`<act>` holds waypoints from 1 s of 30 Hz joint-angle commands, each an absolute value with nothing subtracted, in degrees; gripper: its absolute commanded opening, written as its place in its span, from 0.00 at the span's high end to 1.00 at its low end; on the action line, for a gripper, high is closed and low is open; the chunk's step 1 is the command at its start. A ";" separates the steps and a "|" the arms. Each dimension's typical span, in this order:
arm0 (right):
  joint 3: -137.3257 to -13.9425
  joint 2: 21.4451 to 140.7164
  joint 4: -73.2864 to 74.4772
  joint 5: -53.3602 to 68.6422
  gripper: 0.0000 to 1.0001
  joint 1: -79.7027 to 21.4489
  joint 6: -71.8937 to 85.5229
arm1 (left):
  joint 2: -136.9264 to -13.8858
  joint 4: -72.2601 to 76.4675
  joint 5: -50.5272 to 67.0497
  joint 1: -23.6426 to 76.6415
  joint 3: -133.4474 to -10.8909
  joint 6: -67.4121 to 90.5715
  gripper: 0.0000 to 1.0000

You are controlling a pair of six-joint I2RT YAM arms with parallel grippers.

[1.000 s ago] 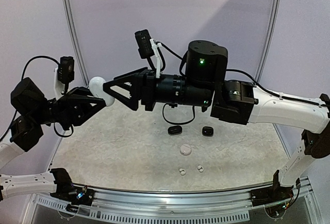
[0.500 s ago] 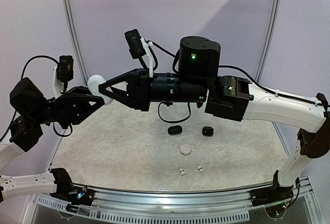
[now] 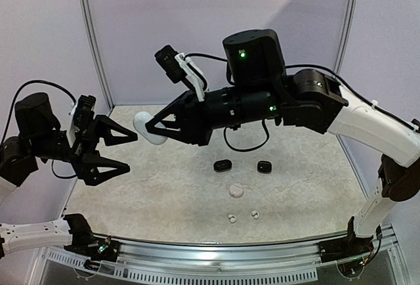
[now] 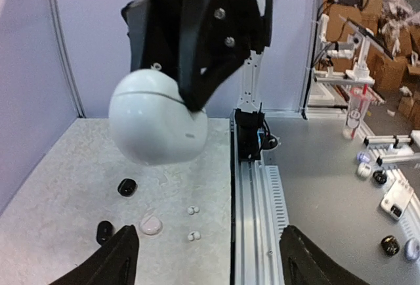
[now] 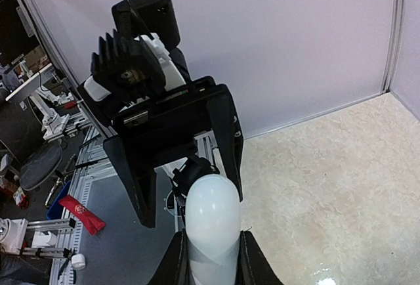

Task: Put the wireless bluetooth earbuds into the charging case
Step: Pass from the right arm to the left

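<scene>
Pale lavender wall panels (image 3: 216, 16) close in a table on three sides, joined by slim grey metal posts (image 3: 90, 42); the tabletop (image 3: 151, 193) is speckled cream, like stone; a slotted aluminium rail (image 3: 216, 262) edges its near side; beyond lie a grey floor (image 4: 328, 180) and brown cardboard boxes (image 4: 394, 71); soft light, with a diagonal shadow across the back wall.

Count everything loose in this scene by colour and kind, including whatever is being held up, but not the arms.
White case: 1
Small white earbuds: 2
Pale round piece: 1
Black pieces: 2
Total: 6
</scene>
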State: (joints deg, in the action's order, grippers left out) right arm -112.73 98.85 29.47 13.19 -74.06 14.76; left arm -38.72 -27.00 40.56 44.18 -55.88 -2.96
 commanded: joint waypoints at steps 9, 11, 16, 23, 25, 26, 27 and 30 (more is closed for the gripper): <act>-126.93 106.67 48.01 11.86 1.00 -77.01 3.93 | -44.08 -31.37 42.79 43.94 -59.62 -4.74 0.39; -126.99 106.75 47.80 11.69 1.00 -77.23 3.74 | -44.38 -30.64 43.30 44.07 -59.81 -3.86 0.41; -127.02 107.20 47.23 11.86 1.00 -77.34 3.43 | -44.94 -30.82 45.51 45.35 -59.26 -3.95 0.56; -127.01 107.23 46.56 11.77 1.00 -77.30 3.52 | -45.16 -31.27 46.45 46.12 -59.06 -4.08 0.69; -127.05 107.27 46.58 11.78 1.00 -77.32 3.52 | -45.11 -30.78 46.56 46.14 -59.10 -3.79 0.73; -127.01 107.31 46.66 11.77 1.00 -77.34 3.52 | -45.10 -30.57 46.85 46.14 -59.21 -3.67 0.79; -127.06 107.39 46.67 11.85 1.00 -77.34 3.56 | -45.11 -30.45 46.99 46.14 -59.23 -3.57 0.85; -127.01 107.40 46.66 11.67 1.00 -77.30 3.72 | -44.95 -30.21 47.29 46.16 -59.07 -3.52 1.00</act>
